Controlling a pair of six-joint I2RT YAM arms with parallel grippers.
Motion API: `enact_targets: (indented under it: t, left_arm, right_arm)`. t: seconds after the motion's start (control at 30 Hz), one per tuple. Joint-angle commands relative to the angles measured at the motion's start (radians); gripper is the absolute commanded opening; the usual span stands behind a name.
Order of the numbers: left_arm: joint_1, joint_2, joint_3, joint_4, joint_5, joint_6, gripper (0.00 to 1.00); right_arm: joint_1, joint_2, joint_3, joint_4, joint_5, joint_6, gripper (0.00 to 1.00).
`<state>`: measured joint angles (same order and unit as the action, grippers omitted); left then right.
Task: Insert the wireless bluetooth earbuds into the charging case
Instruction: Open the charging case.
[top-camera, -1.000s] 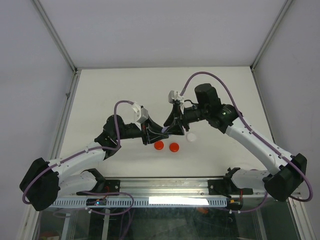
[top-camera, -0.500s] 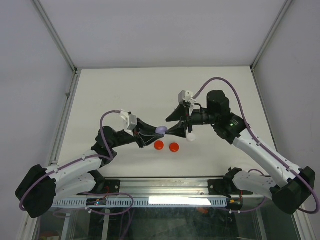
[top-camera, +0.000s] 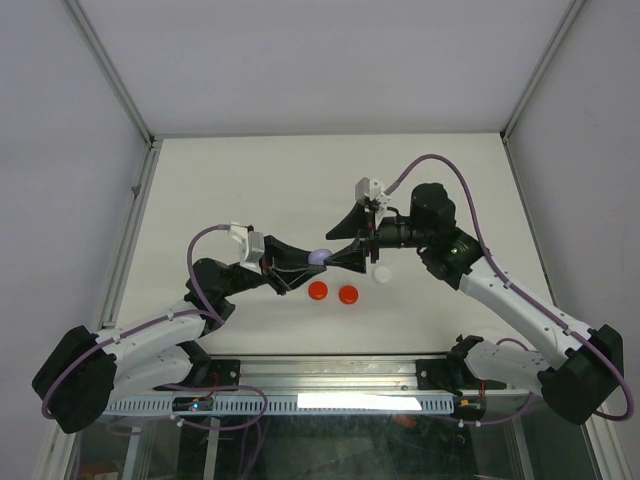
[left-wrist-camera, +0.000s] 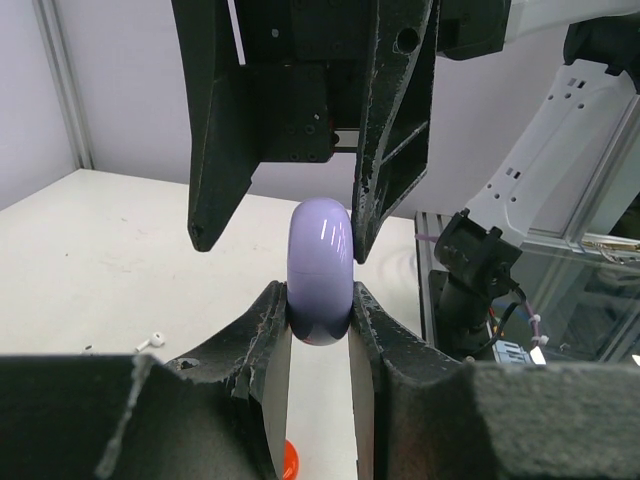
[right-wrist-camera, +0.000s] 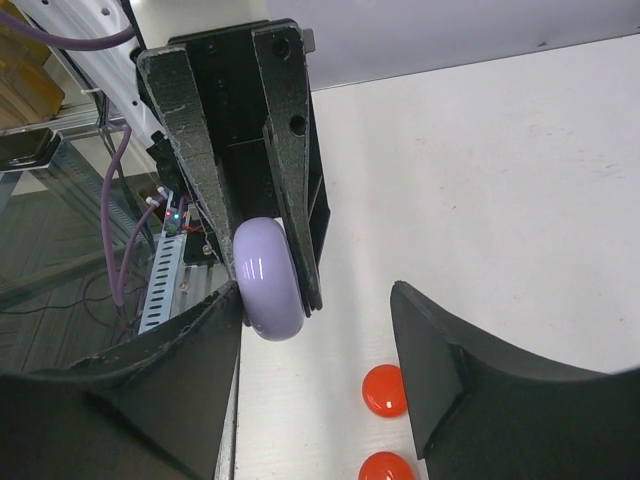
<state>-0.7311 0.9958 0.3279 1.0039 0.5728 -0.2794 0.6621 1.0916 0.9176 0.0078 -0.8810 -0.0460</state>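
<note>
Above the middle of the table (top-camera: 200, 180), clear of its surface, I am watching the left gripper (left-wrist-camera: 320, 305) pinching the lilac charging case (left-wrist-camera: 320, 250) by its lower end, with both fingers (left-wrist-camera: 268, 335) pressing on its flat faces. The case is looking like a smooth, glossy, rounded pebble. It is one pale lilac colour all over, with soft light streaks on its curved rim, and I am seeing no open lid. In the left wrist view it is standing on edge with its long axis running from 6 to 12 o'clock, and its free end is pointing at 12, toward the palm of the right gripper (top-camera: 347, 257). That gripper is facing it nose to nose with its jaws spread wide and holding nothing. One finger is sitting just beside the case's upper edge, and I cannot tell whether it is touching. In the top view, two red discs (top-camera: 333, 292) are lying on the table at about 6 o'clock from the case and a white disc (top-camera: 381, 274) at about 4. A tiny white earbud (left-wrist-camera: 152, 340) is lying on the table at 8 o'clock from the case in the left wrist view.
</note>
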Motion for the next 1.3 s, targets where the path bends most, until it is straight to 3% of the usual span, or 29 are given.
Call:
enact_targets:
  t: [0.0, 0.47, 0.77, 1.03, 1.27]
  left_arm:
    - [0.002, 0.01, 0.0, 0.101, 0.023, -0.017, 0.0]
    - [0.001, -0.009, -0.002, 0.064, 0.089, 0.008, 0.0]
    - [0.002, -0.023, -0.009, 0.063, 0.083, 0.019, 0.0]
    - [0.001, -0.037, -0.055, 0.004, -0.104, 0.009, 0.0]
    - [0.002, -0.026, -0.158, 0.088, -0.318, -0.042, 0.0]
  right_arm:
    - [0.007, -0.004, -0.002, 0.083, 0.027, 0.017, 0.63]
    - [0.004, -0.055, 0.012, 0.042, 0.172, -0.008, 0.62]
    - [0.005, -0.043, 0.036, 0.001, 0.174, -0.02, 0.62]
    - [-0.006, -0.024, 0.063, -0.046, 0.219, -0.005, 0.65]
    - [-0.056, 0.064, 0.093, -0.119, 0.461, 0.057, 0.67]
